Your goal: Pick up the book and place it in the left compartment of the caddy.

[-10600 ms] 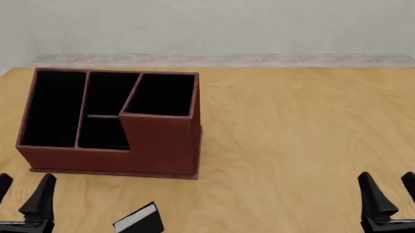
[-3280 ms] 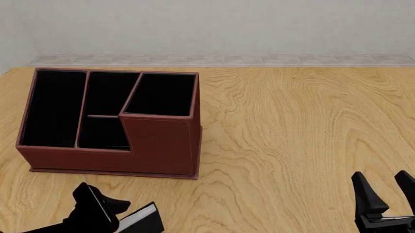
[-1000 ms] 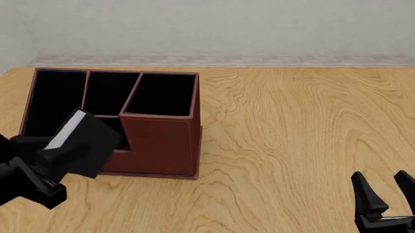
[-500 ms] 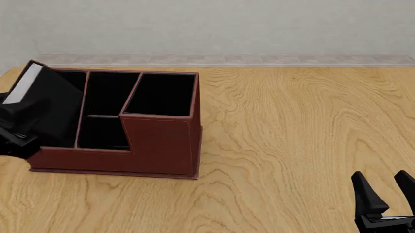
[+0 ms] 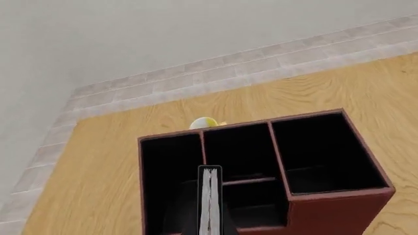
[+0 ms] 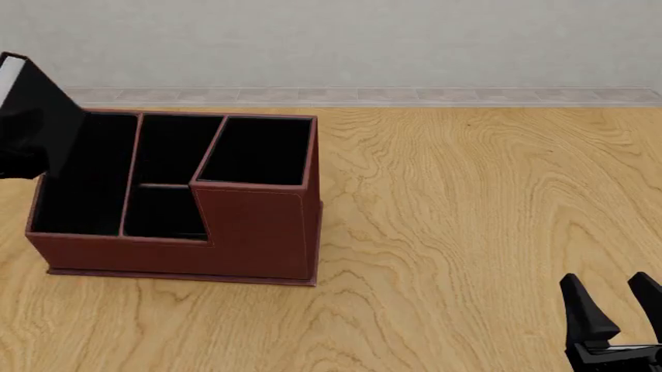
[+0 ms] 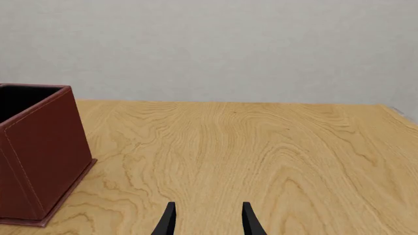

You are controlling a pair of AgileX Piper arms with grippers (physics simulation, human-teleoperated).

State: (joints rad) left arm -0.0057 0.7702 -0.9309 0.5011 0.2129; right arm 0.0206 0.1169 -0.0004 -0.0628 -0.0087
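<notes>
The black book [image 6: 42,116] hangs tilted in the air at the far left, over the left end of the reddish-brown caddy [image 6: 259,232]. Its white page edge [image 6: 11,74] points up and left. In the left wrist view the book [image 5: 210,200] shows edge-on, with my left gripper [image 5: 210,223] shut on it, above the wall between the long left compartment [image 5: 170,181] and the divided middle slots. The left compartment [image 6: 83,178] has nothing in it. My right gripper [image 6: 621,318] stands open near the table's front right, far from the caddy [image 7: 39,147], and its fingers [image 7: 167,220] hold nothing.
A small yellow and white object [image 5: 205,122] lies on the table just behind the caddy. The taller square slot [image 6: 259,151] is at the caddy's right end. A pale wall with a tiled strip [image 6: 362,94] borders the table's far edge.
The left gripper has carried the book up and further left, from level with the caddy's left end to above it. The right arm has not moved.
</notes>
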